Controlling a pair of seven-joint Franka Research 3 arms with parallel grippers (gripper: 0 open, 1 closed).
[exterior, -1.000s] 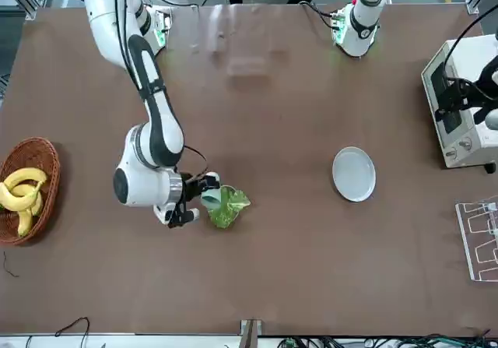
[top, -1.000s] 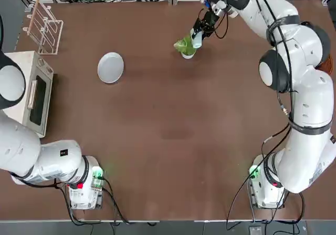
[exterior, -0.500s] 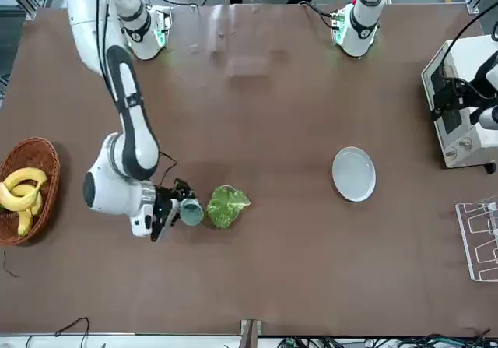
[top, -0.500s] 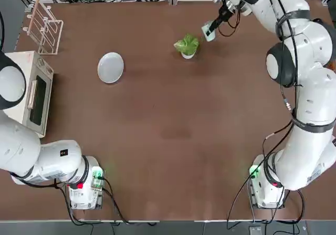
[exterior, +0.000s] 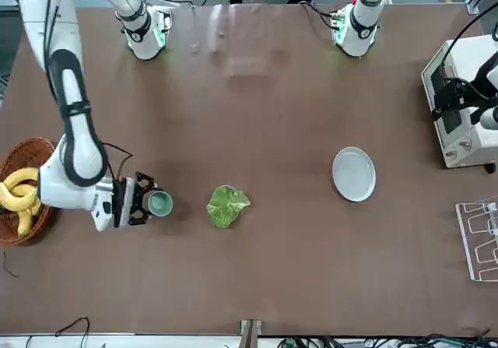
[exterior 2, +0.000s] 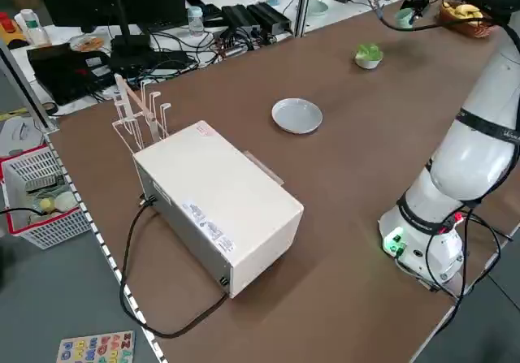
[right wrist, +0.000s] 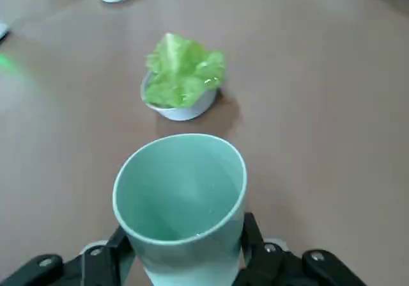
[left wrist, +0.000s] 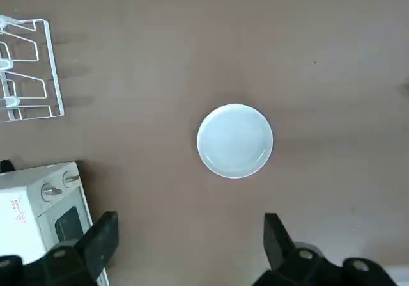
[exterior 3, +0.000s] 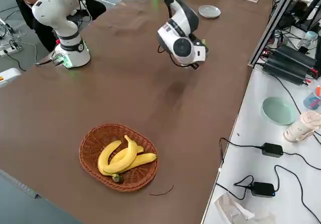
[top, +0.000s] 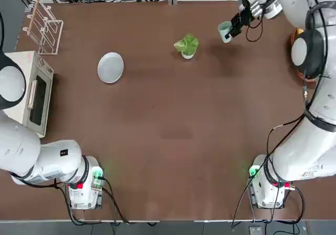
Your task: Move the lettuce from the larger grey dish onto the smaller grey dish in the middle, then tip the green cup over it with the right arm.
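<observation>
Beside the lettuce (top: 187, 44), right gripper (top: 234, 24) clamps mint-green cup (top: 225, 31).

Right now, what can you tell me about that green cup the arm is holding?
The green cup is a small, pale mint cylinder with no handle showing, smooth like plastic, and looks empty. The right end effector grips it near its rim, mouth turned up, beside the lettuce heaped in the smaller grey dish, clearly apart from both.

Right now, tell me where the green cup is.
The green cup is held in the right gripper at the table's far right, apart from the lettuce in the smaller grey dish.
</observation>
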